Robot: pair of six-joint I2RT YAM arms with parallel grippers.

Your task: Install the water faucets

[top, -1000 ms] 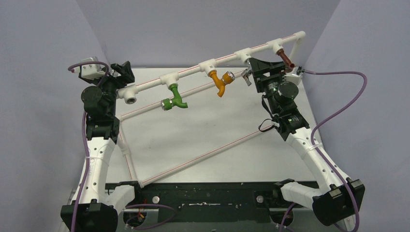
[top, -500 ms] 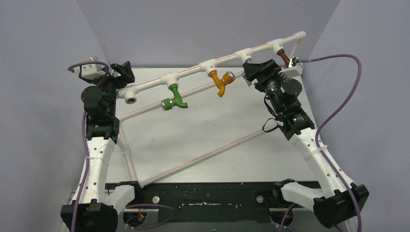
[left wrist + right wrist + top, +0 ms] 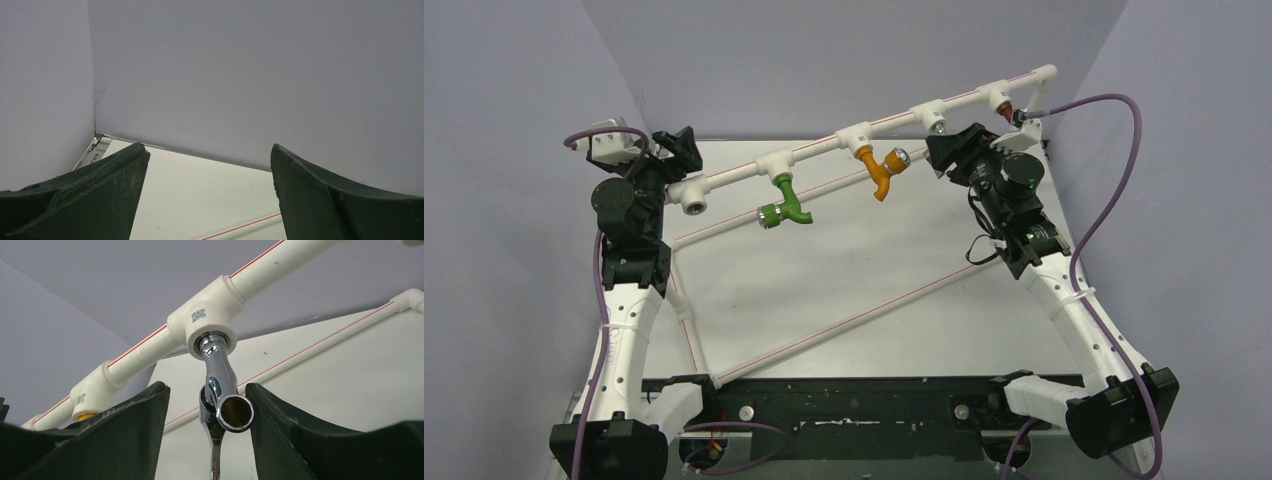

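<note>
The chrome water faucet (image 3: 220, 390) hangs from a white tee (image 3: 209, 322) on the upper pipe, spout opening facing the camera, lever pointing down. My right gripper (image 3: 206, 390) is open around it: the right finger (image 3: 280, 430) is at the spout rim and the left finger (image 3: 135, 430) stands apart. From above, the right gripper (image 3: 946, 147) sits just under that tee, where a bit of chrome (image 3: 937, 124) shows. My left gripper (image 3: 209, 150) is open and empty, facing the back wall, and sits by the pipe's left end (image 3: 684, 143).
A green tap (image 3: 788, 203), an orange tap (image 3: 880, 171) and a brown tap (image 3: 1007, 113) hang from other tees of the white pipe frame (image 3: 824, 335). An open tee fitting (image 3: 692, 204) sits at the left end. Walls close in at the back and sides.
My right wrist has turned under the tee with the chrome faucet; the brown tap is now mostly hidden behind it. The left arm has not moved.
</note>
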